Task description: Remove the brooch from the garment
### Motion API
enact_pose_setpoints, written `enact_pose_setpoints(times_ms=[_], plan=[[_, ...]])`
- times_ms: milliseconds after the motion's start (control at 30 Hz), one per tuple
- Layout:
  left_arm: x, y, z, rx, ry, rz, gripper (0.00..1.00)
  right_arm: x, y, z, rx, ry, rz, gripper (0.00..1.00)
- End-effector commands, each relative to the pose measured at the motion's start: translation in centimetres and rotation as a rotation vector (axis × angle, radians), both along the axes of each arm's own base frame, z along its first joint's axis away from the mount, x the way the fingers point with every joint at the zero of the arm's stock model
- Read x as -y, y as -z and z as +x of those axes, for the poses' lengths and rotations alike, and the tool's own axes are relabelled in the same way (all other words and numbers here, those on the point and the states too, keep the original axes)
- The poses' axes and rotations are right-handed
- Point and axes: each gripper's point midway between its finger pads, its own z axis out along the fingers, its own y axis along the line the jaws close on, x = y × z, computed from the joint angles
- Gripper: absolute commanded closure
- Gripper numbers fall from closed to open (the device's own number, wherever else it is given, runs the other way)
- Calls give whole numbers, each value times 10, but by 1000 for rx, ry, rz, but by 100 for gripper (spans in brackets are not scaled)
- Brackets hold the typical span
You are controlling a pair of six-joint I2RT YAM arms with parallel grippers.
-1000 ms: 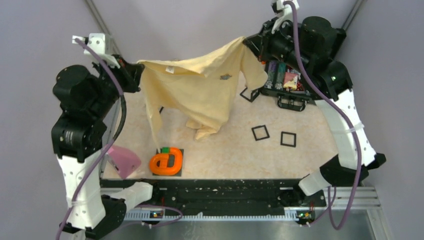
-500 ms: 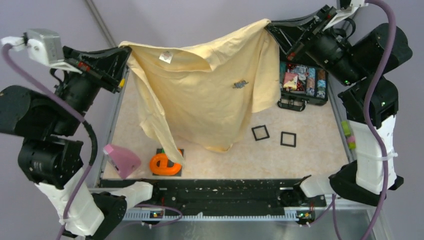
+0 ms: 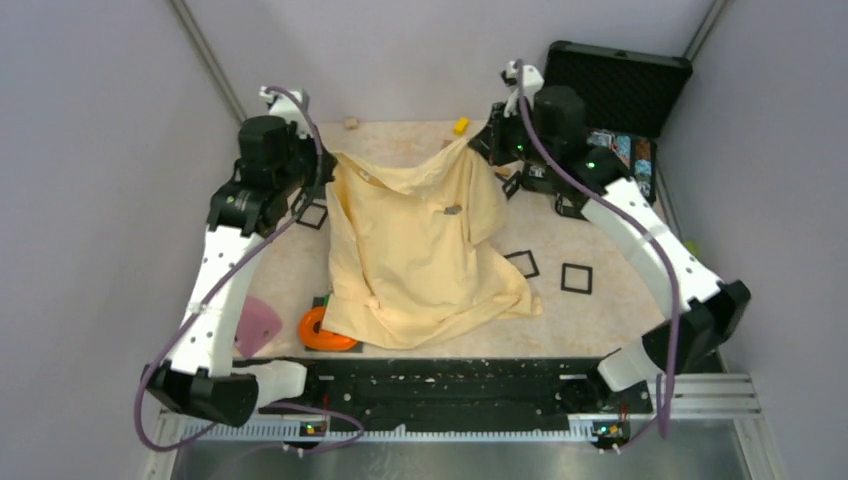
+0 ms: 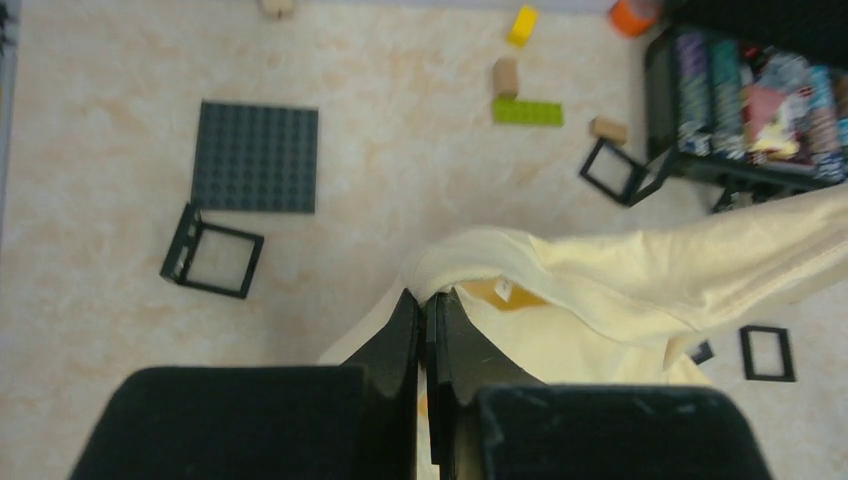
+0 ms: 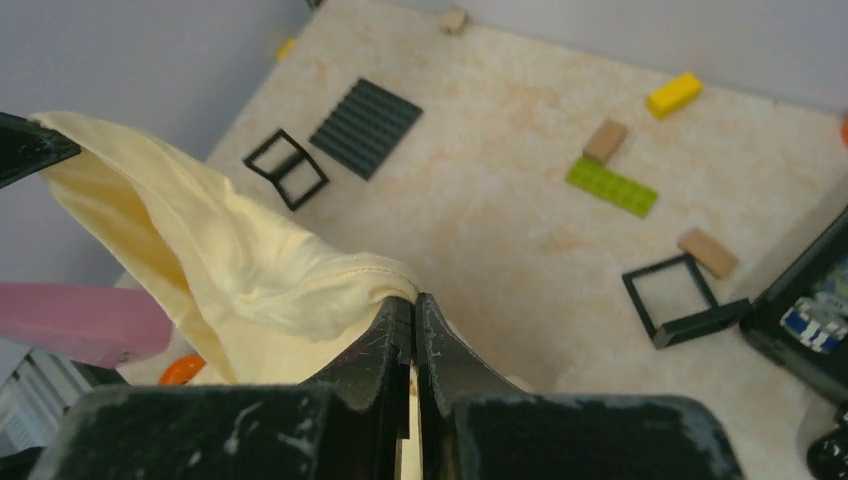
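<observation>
While both arms pinch the pale yellow garment (image 3: 420, 270) by its far corners, the brooch (image 3: 452, 210) sits on the upper chest of the cloth, a tiny dark-grey speck facing up in the top view. The left claw (image 4: 428, 298) is fully closed on a fold of the fabric at the far-left corner. The right claw (image 5: 413, 300) is closed just as tightly on the hemmed edge at the far-right corner. The rest of the garment spills toward the arm bases across the surface (image 3: 600, 300), rumpled rather than flat.

From the right claw the brooch lies toward the near edge and slightly to the left, close by. From the left claw it lies well across the chest, to the right and a little nearer. So the right arm looks the handier one for the pick, though it would first have to let go of its corner, which would likely slacken the cloth around the pin. Whether the brooch has a long axis I cannot tell; it is too small here. Neither wrist view shows it.
</observation>
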Motion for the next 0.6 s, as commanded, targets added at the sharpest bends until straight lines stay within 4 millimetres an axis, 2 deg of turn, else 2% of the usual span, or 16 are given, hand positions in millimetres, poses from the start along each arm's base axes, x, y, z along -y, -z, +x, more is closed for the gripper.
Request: enact_pose_setpoints(times_ms=[0,133,267,367,500,533,567], plan=[[1,43,37,-43,-57,-21,100,-18,35,41,-37,13,27,100],[-8,117,56,-195,-165,-5,100,-40,102,71,-142,-6,-18,100],[-15,165,70,-274,-242,9,100,-52,149,104,-218,27,-65,100],[-20,183,83,-300,-285,25,100,-53,175,126,-250,77,-124,100],[-31,193,105,-284,-343,44,100,-48,199,158,-236,151,-217,100],[-34,194,111,-280,-354,44,100,-47,201,167,-217,168,-240,100],[-37,196,118,-279,-363,46,100,-47,192,181,-179,194,-246,100]])
